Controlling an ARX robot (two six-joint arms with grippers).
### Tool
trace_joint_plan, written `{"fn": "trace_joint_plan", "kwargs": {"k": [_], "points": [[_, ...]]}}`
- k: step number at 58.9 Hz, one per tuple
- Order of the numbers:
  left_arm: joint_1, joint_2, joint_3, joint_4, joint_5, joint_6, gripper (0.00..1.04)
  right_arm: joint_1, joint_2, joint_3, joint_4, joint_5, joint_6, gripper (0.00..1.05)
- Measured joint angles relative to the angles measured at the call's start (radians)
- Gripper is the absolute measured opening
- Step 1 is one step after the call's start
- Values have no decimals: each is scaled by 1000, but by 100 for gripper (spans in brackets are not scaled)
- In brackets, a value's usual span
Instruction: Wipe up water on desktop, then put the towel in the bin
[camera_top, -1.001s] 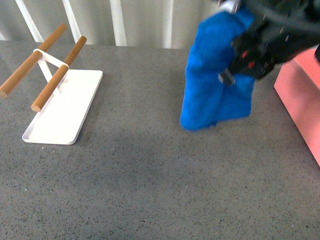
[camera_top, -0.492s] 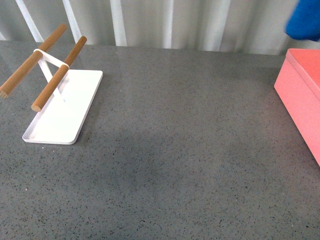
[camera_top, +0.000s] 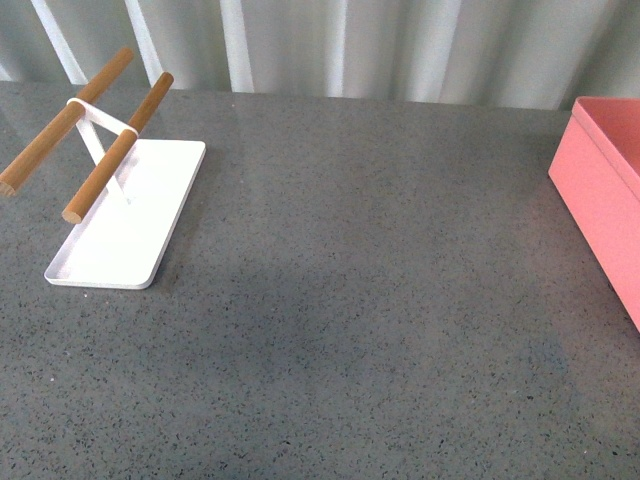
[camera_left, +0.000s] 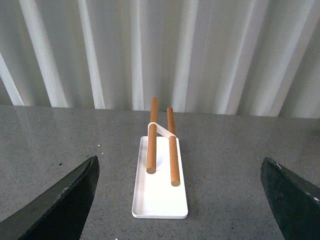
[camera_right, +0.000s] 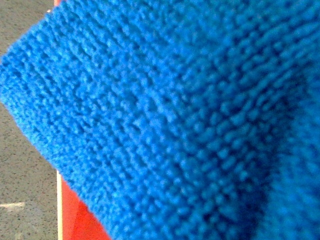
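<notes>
No arm is seen in the front view. In the left wrist view the left hand (camera_left: 179, 160) is held low over the counter (camera_top: 380, 300), pointed level towards the ribbed wall (camera_top: 400, 50). Its two dark fingers (camera_left: 65, 200) are spread wide apart and nothing is held between them. The white tray (camera_top: 150, 200) lies straight ahead of this hand, lengthwise, with its two wooden rods (camera_top: 115, 150) raised above it on a white stand.

The right hand itself is not seen in any view. The right wrist view is almost filled by the towel (camera_right: 190, 115), whose plush blue pile lies close against the camera. Whether the towel is gripped cannot be told. At the edge of that view a strip of speckled counter (camera_right: 20, 175) and part of the bin (camera_right: 75, 220) are seen beyond the cloth, so the towel is placed at the bin's edge, partly over it. The towel does not appear in the front view.

In the front view the bin (camera_top: 600, 200) stands at the far right, cut off by the frame, its near wall running obliquely. The tray is set at the far left, well apart from the bin. Between the two, a broad stretch of counter is left open, from the wall to the near edge of the view.
</notes>
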Motion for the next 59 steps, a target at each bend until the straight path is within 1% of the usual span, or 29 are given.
{"fn": "trace_joint_plan", "kwargs": {"k": [10,23,25,28,30,31,33,42,47,55,59], "points": [[0,0,0,0,0,0,98,-30,30,2,22,-8,-10,4],[0,0,0,0,0,0,98,-31,35,2,38,-27,-21,4],[0,0,0,0,0,0,98,-30,35,2,39,-34,-24,6],[0,0,0,0,0,0,98,-27,35,2,43,-36,-29,14],[0,0,0,0,0,0,98,-25,35,2,45,-36,-31,18],[0,0,0,0,0,0,98,-24,35,2,45,-37,-32,22],[0,0,0,0,0,0,98,-23,35,2,46,-37,-32,25],[0,0,0,0,0,0,98,-23,35,2,46,-37,-36,50],[0,0,0,0,0,0,98,-23,35,2,46,-37,-38,60],[0,0,0,0,0,0,98,-23,36,2,46,-37,-39,82],[0,0,0,0,0,0,98,-23,35,2,46,-37,-39,96]]}}
